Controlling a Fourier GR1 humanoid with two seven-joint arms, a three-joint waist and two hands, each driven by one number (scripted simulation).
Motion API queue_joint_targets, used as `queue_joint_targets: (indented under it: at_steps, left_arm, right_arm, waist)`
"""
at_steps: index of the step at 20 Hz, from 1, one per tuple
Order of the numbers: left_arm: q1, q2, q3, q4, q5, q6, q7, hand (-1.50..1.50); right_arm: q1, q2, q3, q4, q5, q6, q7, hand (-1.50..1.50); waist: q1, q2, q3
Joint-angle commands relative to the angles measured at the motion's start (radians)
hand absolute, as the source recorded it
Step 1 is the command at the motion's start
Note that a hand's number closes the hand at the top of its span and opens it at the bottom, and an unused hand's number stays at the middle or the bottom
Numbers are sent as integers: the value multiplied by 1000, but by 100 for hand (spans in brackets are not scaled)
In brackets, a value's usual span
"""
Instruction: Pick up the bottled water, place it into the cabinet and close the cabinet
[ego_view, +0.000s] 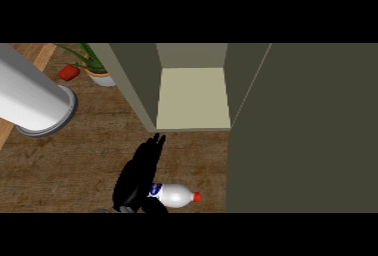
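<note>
The biggest thing you see is the cabinet door (310, 130). It is a wide dark panel that fills the right side, from far to near. It is swung open.

Next is the wooden counter (66, 170). It spreads over the left and the middle, and the other things sit on it.

The cabinet (136, 80) stands at the far middle, just left of the door. Its front faces you and it is open. All you can see inside is its pale floor (193, 97) and its plain walls.

A fat grey tube (29, 95) comes in from the far left. Its round rimmed end sits down on the counter.

Your left hand (139, 172) comes up from the near edge, a little left of the middle. It is black and you see it side-on. Its fingers are straight and point far, toward the cabinet's front edge. They are not curled round anything. The fingertips stop just short of the cabinet.

The bottle (173, 195) lies on its side on the counter, near you and just right of the hand. It is outside the cabinet, between the hand and the door. The hand hides its left end, so you cannot tell if they touch. Its red cap (197, 197) points right, toward the door.

A white pot (100, 77) with a green plant in it sits far left, beside the cabinet's left wall. A small red thing (69, 72) lies just left of the pot.
</note>
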Motion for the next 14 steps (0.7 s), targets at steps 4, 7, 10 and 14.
queue_joint_targets:
  at_steps: [4, 7, 10, 14]
  left_arm:
    - [26, 91, 122, 78, 133, -30, -194, -150]
    - [27, 76, 134, 167, 160, -35, -276, -150]
    - [9, 127, 207, 237, 203, -51, -370, -150]
    - [15, 93, 224, 391, 227, -18, -537, -150]
  right_arm:
    - [88, -81, -10, -153, 57, -12, -12, -150]
    - [82, -68, 57, -159, 96, -48, -5, -150]
    - [116, -117, 9, -140, 60, -28, -69, -150]
    - [104, -123, -9, -125, 31, -46, -91, -150]
  waist:
    - [1, 1, 0]
    - [2, 3, -1]
    - [-2, 3, 0]
    - [0, 6, -1]
